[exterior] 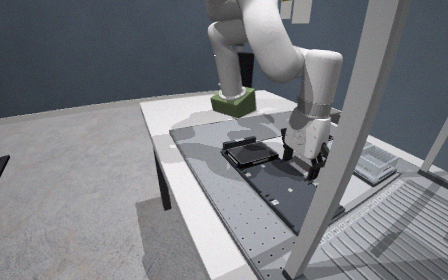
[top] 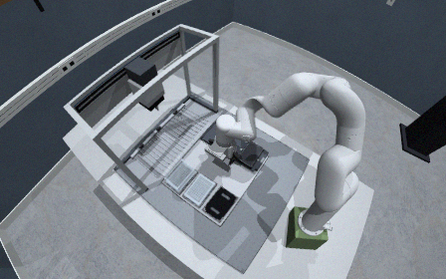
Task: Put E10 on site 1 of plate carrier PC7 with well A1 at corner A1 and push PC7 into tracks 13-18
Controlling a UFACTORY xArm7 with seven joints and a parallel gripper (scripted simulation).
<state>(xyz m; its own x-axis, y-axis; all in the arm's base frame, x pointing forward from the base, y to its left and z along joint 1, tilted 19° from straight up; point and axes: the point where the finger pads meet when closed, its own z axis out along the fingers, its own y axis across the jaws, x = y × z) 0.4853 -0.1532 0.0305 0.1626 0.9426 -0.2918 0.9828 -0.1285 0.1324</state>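
Observation:
The dark plate carrier PC7 [exterior: 281,182] lies on the apron in front of the rails, with its handle [exterior: 245,141] toward the arm's base. It also shows in the overhead view [top: 235,149], partly under the arm. A dark plate, E10 [exterior: 251,153], lies on the carrier's site next to the handle. My gripper [exterior: 302,162] is open and empty. It hangs just above the carrier, beside that plate and apart from it. In the overhead view the nest nearest the base [top: 220,203] looks dark. E01 [top: 198,189] and E07 [top: 180,175] sit in the two nests beyond it.
The loading rails [exterior: 401,220] run beyond the carrier, inside a white frame with a post [exterior: 346,135] that hides part of the carrier and gripper. A pale plate in its nest [exterior: 376,162] stands to the right. The green arm base [top: 306,234] is at the far edge.

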